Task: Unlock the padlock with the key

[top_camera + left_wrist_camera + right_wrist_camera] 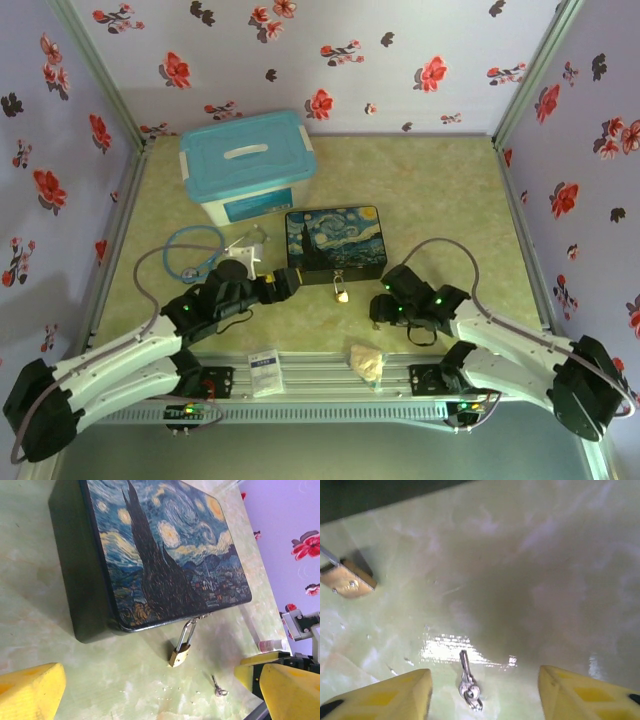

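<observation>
Green marbled tabletop (440,200), glossy, closed in at the far, left and right edges by lilac walls (400,60) printed with red flowers.

Item 1: padlock (180,652). Small brass-gold body with a thin silver shackle, which is hooked through the clasp on the near side of the starry-night box (165,555). The body lies tilted on the tabletop, near the middle of the surface and somewhat toward the near edge.

Item 2: key (469,687). Tiny grey metal key with a thin shank and a rounded bow, lying flat on the bare tabletop. It is near the padlock but apart from it, on the side toward the right edge.

Item 3: right gripper (482,700). Yellow fingers (585,695) about half open, nothing held. The key lies between them, untouched and closer to one finger than the other.

Item 4: left gripper (160,700). Spread wide and empty, close to the box's near left corner. The padlock lies just beyond its fingertips.
</observation>
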